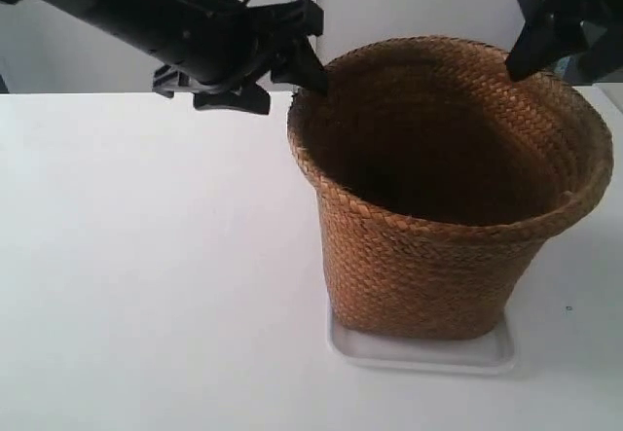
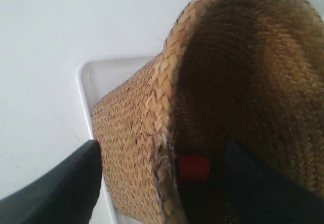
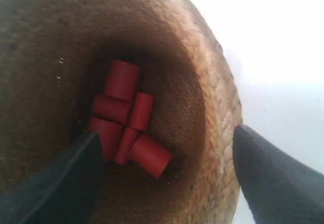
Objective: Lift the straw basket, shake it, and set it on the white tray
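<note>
The straw basket [image 1: 428,266] is set on the white tray [image 1: 421,355]. The left fingers [image 2: 61,188] and right fingers [image 3: 61,183] are spread around its rim.

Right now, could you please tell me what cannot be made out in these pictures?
Most of the white tray: exterior view, the straw basket covers it.
The basket's bottom: exterior view, too dark.
How many red cylinders: right wrist view, blurred, piled up.
The arm at the exterior view's right: cut off by the frame.
</note>
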